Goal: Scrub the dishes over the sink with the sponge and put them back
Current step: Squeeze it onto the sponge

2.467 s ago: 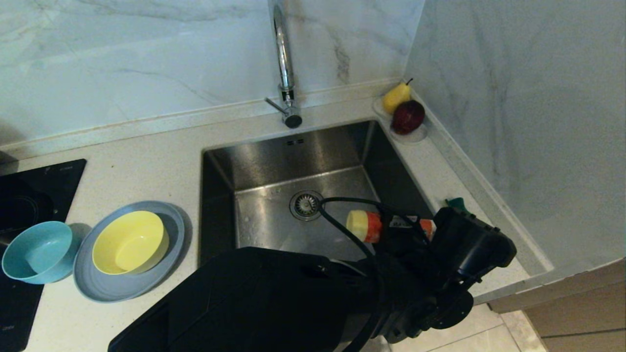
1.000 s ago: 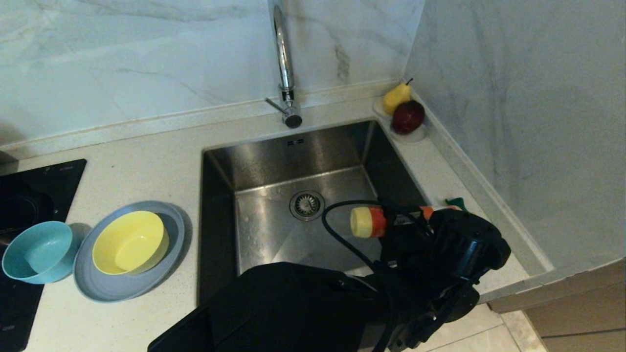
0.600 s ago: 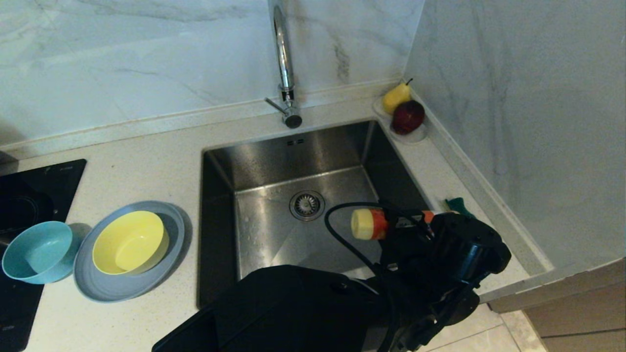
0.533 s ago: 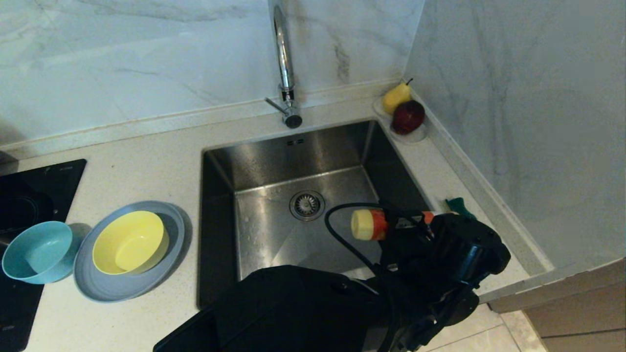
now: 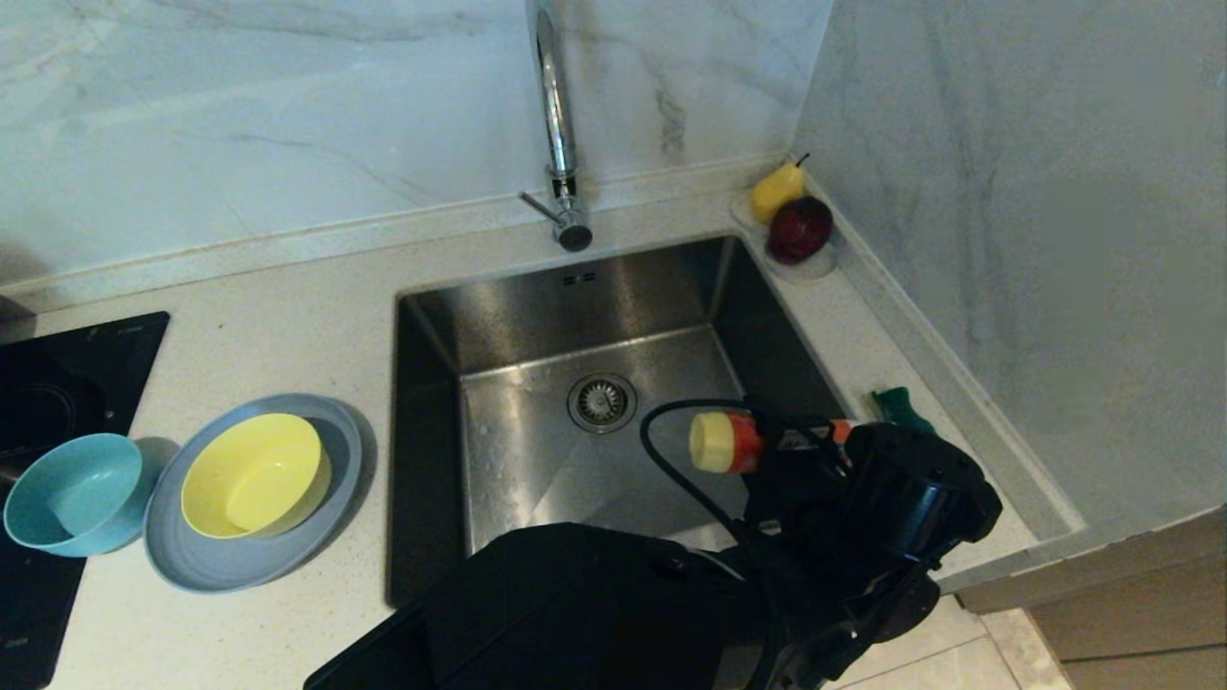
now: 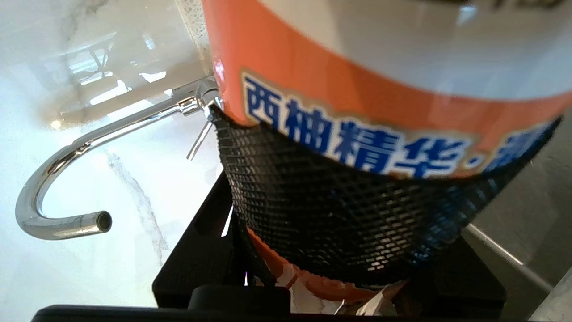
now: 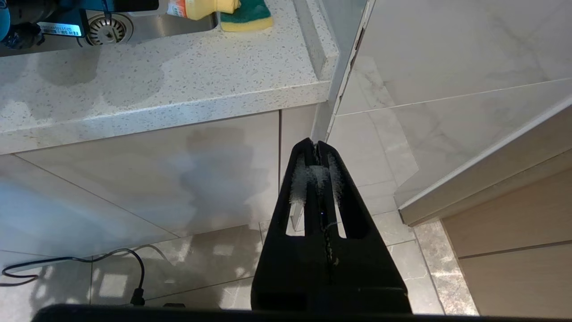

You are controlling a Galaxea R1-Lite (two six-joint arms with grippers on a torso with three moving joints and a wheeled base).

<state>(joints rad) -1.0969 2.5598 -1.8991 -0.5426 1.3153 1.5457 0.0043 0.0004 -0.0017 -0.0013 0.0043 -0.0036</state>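
My left claw pinches an orange bottle lying level over the sink, 4 o'clock of the drain. Right claw pressed together, parked below the counter.

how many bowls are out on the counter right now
2. The yellow bowl sits in the grey-blue plate left of the sink; the teal-blue bowl stands further left, beside the plate. The black arm could hide more near the front edge.

The left hand sits on a bulky glossy black arm with a black cable looping beside it, while the right hand has slotted black fingers faced with white pads.
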